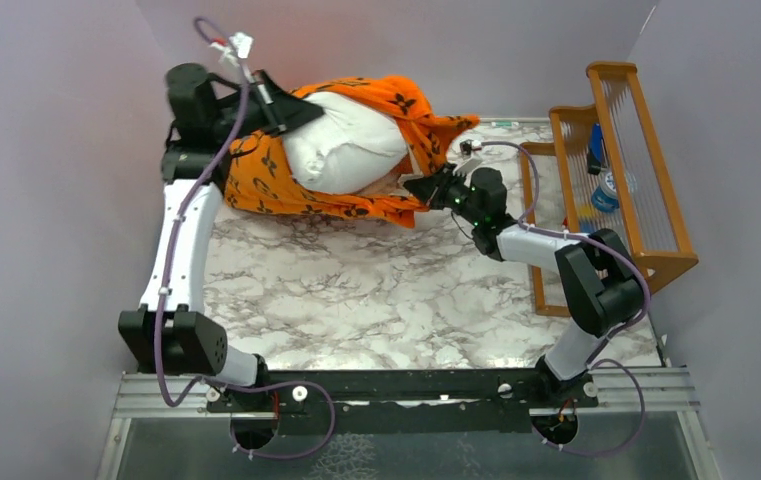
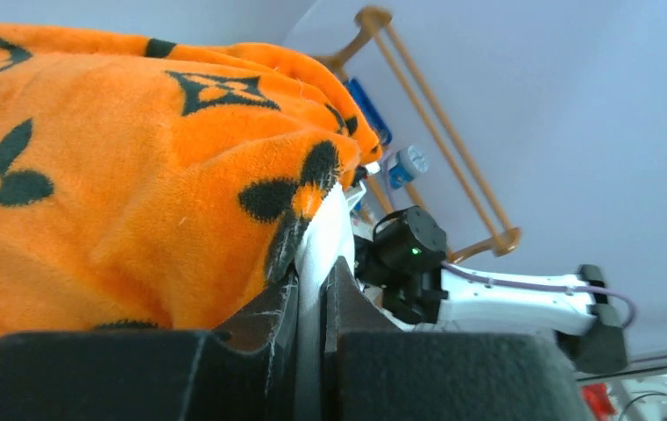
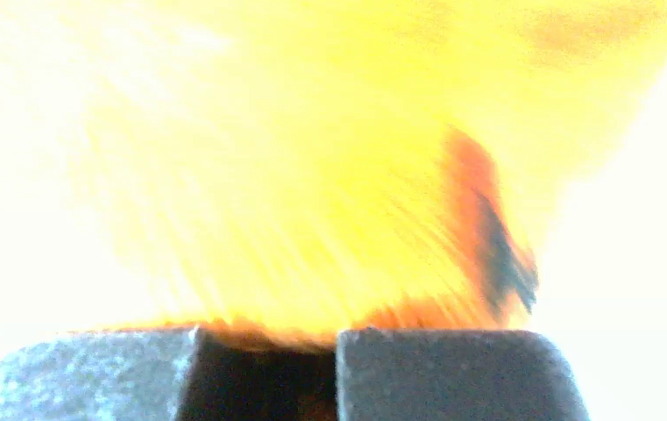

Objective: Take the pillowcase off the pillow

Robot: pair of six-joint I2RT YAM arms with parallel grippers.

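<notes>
We see the pillowcase [image 1: 256, 175] at the far left of the bench [image 1: 356, 300], a thick orange fleece with a fuzzy nap, printed with black four-petal flowers and pointed stars; it wraps the left side and far edge of the pillow [image 1: 346, 145] and trails in a rumpled band along the near side; the monograms are too folded for us to read. The pillow bulges out of the opening, plump, white and creased, its cloth smooth and thin beside the fleece.

The left fingers [image 2: 356, 320], matte black and wedge-shaped, are clenched with only a slit between them on a flat fold of white cloth, which we take for the pillow's far-left corner; the orange hem lies against it.

The right fingers [image 3: 452, 377], grey and grainy, meet the near right edge of the pillowcase; they stand a little apart with washed-out orange pile across the gap; we cannot tell whether they grasp it.

A slatted wooden rack [image 1: 664, 268] stands at the right of the marbled bench; a blue bottle [image 2: 404, 165] with a white cap sits in it, its label too small to read.
</notes>
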